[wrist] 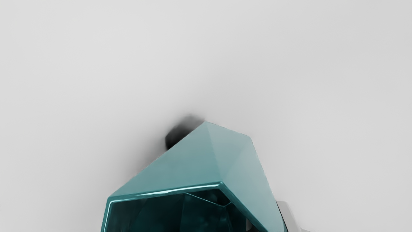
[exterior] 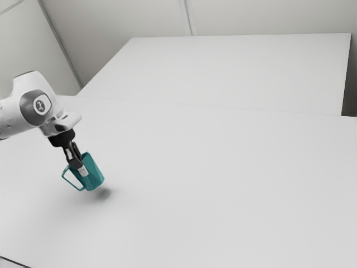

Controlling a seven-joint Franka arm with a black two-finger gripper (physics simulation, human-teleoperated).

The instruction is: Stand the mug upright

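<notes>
In the exterior view my gripper (exterior: 82, 168) points down at the teal mug (exterior: 93, 175), which hangs tilted just above its shadow, its handle on the exterior view's left. In the wrist view the gripper (wrist: 267, 223) pinches the wall of the mug (wrist: 199, 164): one fingertip is outside the wall, and a small part of the other is visible inside the opening. The mug's mouth faces back toward my hand, and its base is hidden.
The white table (exterior: 223, 178) extends around and beyond the mug. A dark shadow (exterior: 102, 194) lies on it below the mug. Pale walls (exterior: 268, 17) stand behind the table.
</notes>
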